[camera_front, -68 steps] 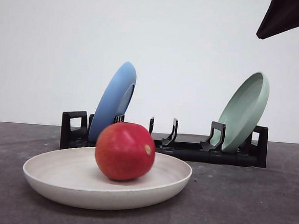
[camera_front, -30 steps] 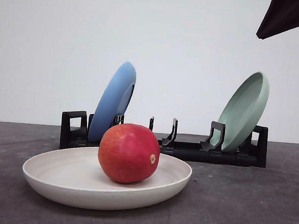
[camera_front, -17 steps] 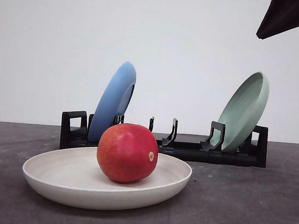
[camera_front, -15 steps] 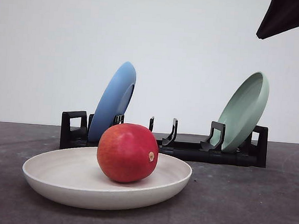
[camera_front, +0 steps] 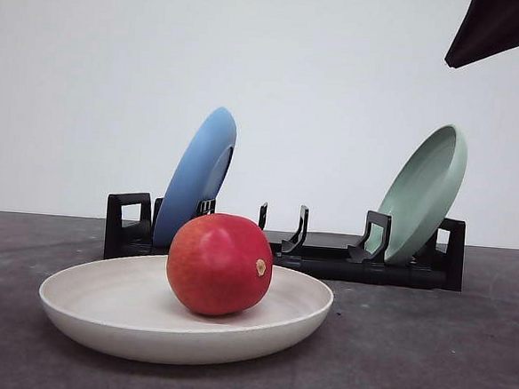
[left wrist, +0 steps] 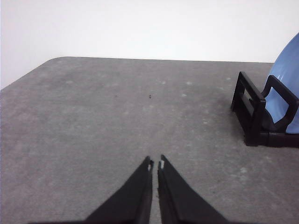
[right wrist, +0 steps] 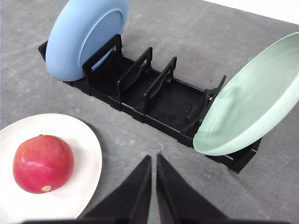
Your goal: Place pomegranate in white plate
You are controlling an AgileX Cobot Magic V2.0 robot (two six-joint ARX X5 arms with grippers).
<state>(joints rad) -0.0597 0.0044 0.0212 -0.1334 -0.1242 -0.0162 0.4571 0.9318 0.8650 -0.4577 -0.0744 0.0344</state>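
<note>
- I see the pomegranate (camera_front: 219,264) sitting inside the white plate (camera_front: 100,312). It is red and round, with a small tan spot on its side.
- The white plate lies flat on the gray table (camera_front: 427,349), close to the front.
- Behind the plate stands a black rack (camera_front: 326,257).
- A blue plate (camera_front: 197,174) leans in the left end of the rack. A green plate (camera_front: 424,193) leans in the right end. The slots between them hold nothing.
- From my right wrist camera, I see the right gripper (right wrist: 153,161) up above the table. Its two black fingers are pressed almost together, with just a thin crack between them. They hold nothing. The fruit (right wrist: 43,163) sits in its plate (right wrist: 86,154) off to one side, well apart from the fingers, and the rack (right wrist: 163,105) lies beyond them.
- From my left wrist camera, I see the left gripper (left wrist: 155,164) over bare table (left wrist: 93,121). Its fingers are nearly touching too, and they hold nothing. One end of the rack (left wrist: 254,116) and a bit of the blue plate (left wrist: 287,79) show at the edge.
</note>
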